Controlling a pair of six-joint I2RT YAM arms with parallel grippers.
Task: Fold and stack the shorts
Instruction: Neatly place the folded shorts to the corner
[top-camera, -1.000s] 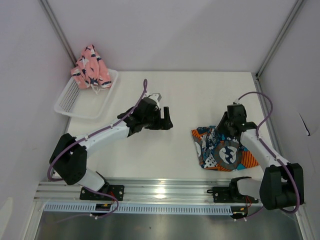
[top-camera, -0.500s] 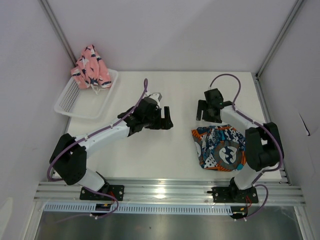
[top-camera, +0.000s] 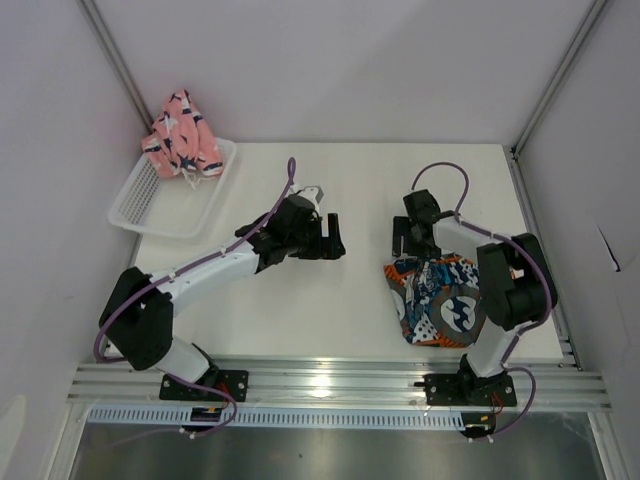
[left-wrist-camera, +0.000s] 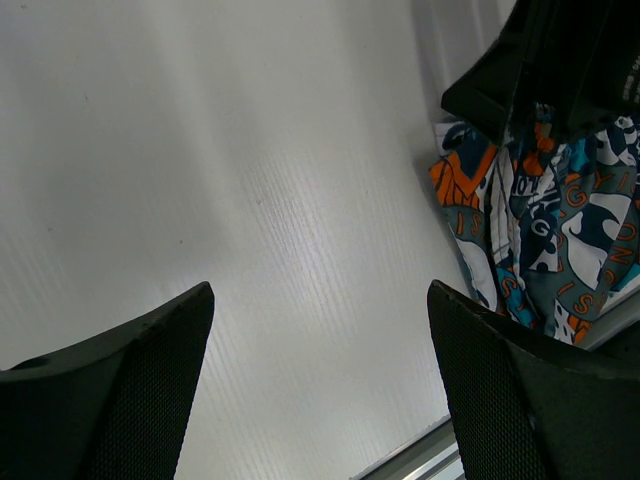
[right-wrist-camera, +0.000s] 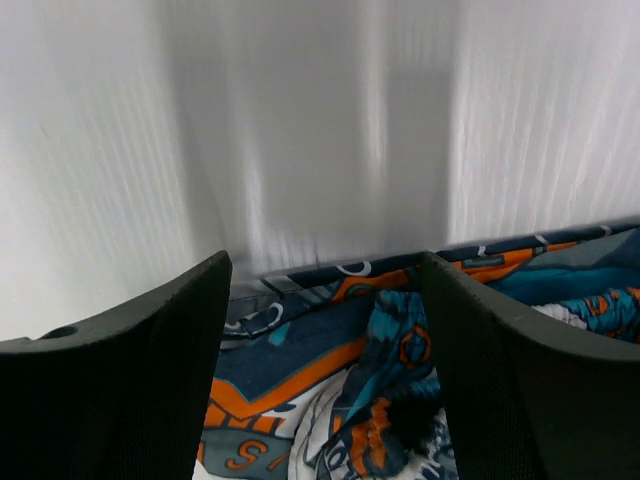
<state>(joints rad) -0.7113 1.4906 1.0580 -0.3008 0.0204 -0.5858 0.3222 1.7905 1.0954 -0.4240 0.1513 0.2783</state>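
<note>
Looking down from the top ext. cam, a white table (top-camera: 360, 180) is seen w/ both arms bolted along the lower edge of the frame. At lower right of ctr. the printed shorts (top-camera: 445, 300) (blue, orange, white, grey; round logos) are shown bunched on the table, partly covered by the right arm's links. At the upper-left edge of that fabric the right gripper (top-camera: 414, 244) is held w/ jaws spread wide; nothing is pinched between them.

In the right wrist view both fingers (right-wrist-camera: 120, 380) are shown well apart. The edge of the printed shorts (right-wrist-camera: 390, 390) is seen running across the lower half of the frame beneath them, w/ bare table above. Whether the tips touch the cloth cannot be told.

Near frame ctr. of the top view the left gripper (top-camera: 337, 237) is seen over bare table, jaws likewise wide apart and empty. In the left wrist view the printed shorts (left-wrist-camera: 540, 240) are seen at right of frame, w/ the dark body of the right gripper (left-wrist-camera: 560, 60) above them at upper right.

At upper left of the top view the pink shorts (top-camera: 180, 135) (navy-and-white shapes) are seen heaped at the far end of a white mesh basket (top-camera: 150, 205), well apart from both grippers and from the printed pair.
</note>
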